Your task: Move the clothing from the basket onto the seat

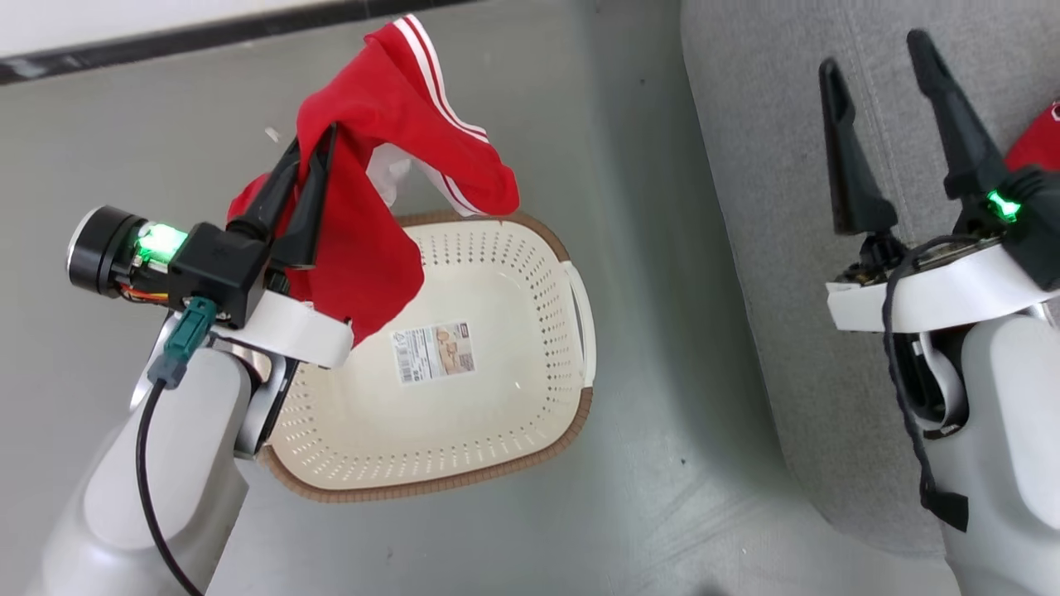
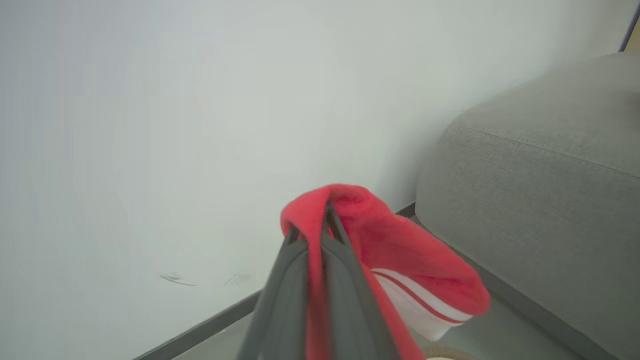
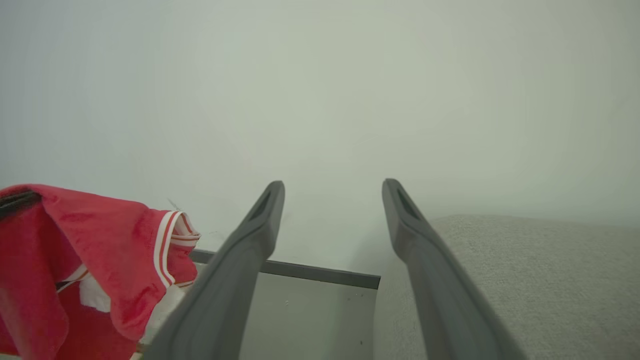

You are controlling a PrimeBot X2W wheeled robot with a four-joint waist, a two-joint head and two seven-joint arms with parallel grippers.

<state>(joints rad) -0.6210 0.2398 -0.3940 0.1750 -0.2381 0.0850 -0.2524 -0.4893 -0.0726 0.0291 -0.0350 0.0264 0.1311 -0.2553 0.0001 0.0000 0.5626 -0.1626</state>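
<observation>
Head view: grips garment (image 1: 373,108) in pinched-shut left gripper (image 1: 313,145), above bare basket (image 1: 538,273); holds right gripper (image 1: 876,54) spread wide, empty, over seat (image 1: 770,207) beside red piece (image 1: 1039,141). Left, likely: carry across, release.

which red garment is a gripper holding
The white-striped garment hanging above the basket, pinched in the shut left gripper; the other red piece lies on the sofa beside the open right gripper.

A smooth grey floor (image 1: 530,124) spans the head view, softly glossy, with pale scuffs at lower centre; a white wall (image 1: 99,21) edges the upper left above a dark skirting strip (image 1: 207,37); a grey woven sofa (image 1: 762,207) takes the right side, shading the floor beside it.
</observation>
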